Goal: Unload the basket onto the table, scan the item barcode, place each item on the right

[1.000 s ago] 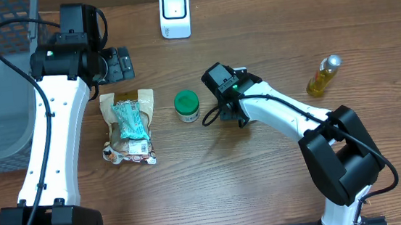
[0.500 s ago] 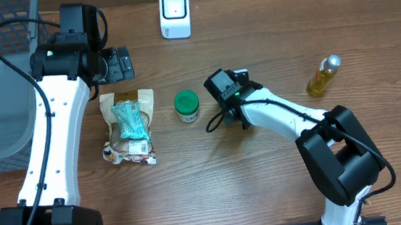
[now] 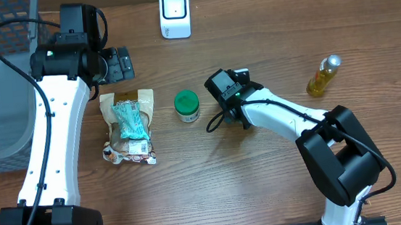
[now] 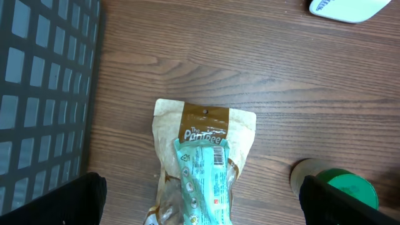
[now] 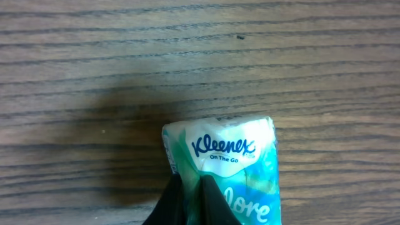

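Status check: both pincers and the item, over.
Left pincer open, empty, near snack bag. Right pincer shut on Kleenex pack. Green-lidded jar beside it, not between it and scanner.

Overhead sat above the table [image 3: 193,193], looking straight down, far enough back to take in both arms. Left wrist camera looked down from mid height, sharing snack pouch [image 4: 203,169], green-lidded jar [image 4: 350,190], basket [image 4: 44,94] and scanner [image 4: 347,6] corner with overhead. Right wrist camera faced down, very close, tissue pack [image 5: 228,169] filling its lower frame.
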